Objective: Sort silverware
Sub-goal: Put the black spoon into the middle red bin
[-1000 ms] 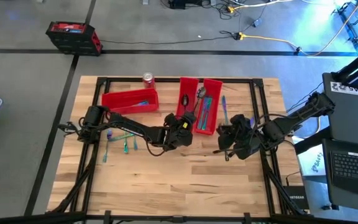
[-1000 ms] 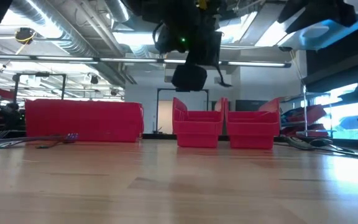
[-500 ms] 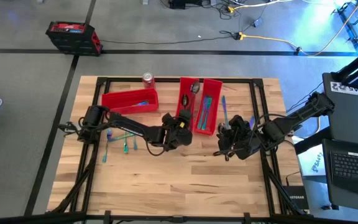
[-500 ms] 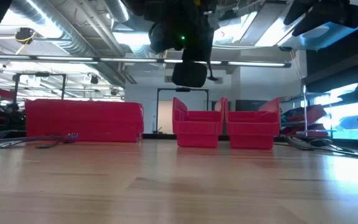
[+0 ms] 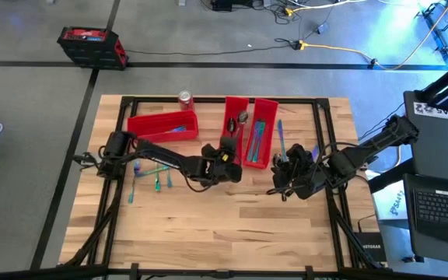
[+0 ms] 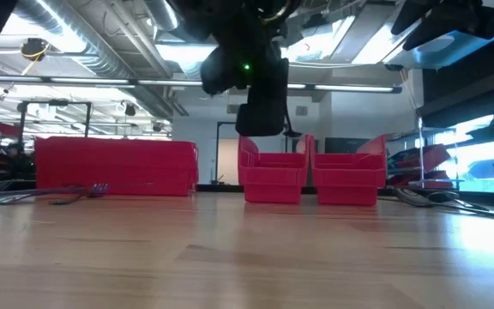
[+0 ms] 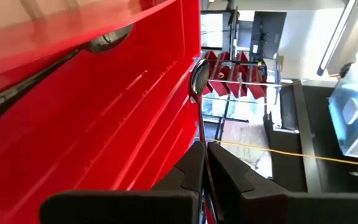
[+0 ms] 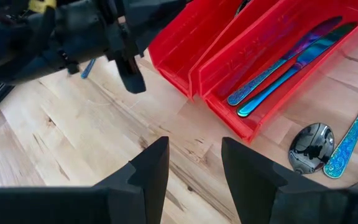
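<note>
From above I count three long red plastic bins [image 5: 162, 125] on the pale wooden table [image 5: 208, 225]: one lying crosswise, two side by side. My left wrist camera shows the left gripper [image 7: 205, 163], fingers clamped on the thin handle of a dark spoon [image 7: 197, 81], held over the near end of the middle bin. The right wrist camera shows two iridescent blue-teal knives [image 8: 294, 58] in the rightmost bin, and one spoon and one handle lying beside it. The right gripper [image 8: 194, 163] hovers with fingers apart, empty, over bare wood. At least four loose pieces [image 5: 152, 177] lie near the left edge.
</note>
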Robot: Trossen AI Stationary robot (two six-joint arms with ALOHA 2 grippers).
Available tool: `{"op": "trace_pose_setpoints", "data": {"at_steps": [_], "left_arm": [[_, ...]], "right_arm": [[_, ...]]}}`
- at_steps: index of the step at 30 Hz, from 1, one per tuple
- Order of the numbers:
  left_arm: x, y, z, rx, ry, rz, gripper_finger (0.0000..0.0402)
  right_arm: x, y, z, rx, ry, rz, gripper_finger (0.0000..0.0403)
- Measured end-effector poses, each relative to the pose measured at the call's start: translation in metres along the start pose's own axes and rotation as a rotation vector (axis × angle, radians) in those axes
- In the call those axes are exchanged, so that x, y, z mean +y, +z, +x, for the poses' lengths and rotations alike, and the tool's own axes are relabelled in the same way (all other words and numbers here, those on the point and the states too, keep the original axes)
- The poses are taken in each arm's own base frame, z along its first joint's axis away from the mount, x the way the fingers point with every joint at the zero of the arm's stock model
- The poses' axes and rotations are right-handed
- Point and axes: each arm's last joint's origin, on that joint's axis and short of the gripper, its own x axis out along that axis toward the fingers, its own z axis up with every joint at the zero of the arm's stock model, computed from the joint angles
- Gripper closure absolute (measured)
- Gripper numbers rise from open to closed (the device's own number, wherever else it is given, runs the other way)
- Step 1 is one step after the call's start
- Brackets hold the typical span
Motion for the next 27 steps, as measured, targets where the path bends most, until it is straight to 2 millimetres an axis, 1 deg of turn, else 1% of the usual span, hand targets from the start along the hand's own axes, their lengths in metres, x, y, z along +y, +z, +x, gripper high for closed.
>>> {"op": "trace_pose_setpoints", "data": {"at_steps": [10, 15, 20, 27], "left_arm": [[-0.002, 0.005, 0.012, -0.021, 0.011, -0.030, 0.0401], [0.002, 0.013, 0.024, -0.001, 0.110, -0.018, 0.0401], [0.006, 0.020, 0.028, -0.031, 0.145, -0.014, 0.0402], [0.007, 0.022, 0.028, -0.044, 0.156, -0.014, 0.0402]], "right_arm": [[0.000, 0.000, 0.000, 0.000, 0.000, 0.000, 0.0269], [0.000, 0.000, 0.000, 0.000, 0.000, 0.000, 0.0269], [0.000, 0.000, 0.000, 0.000, -0.004, -0.003, 0.0269], [-0.001, 0.001, 0.000, -0.021, -0.017, -0.009, 0.0269]]}}
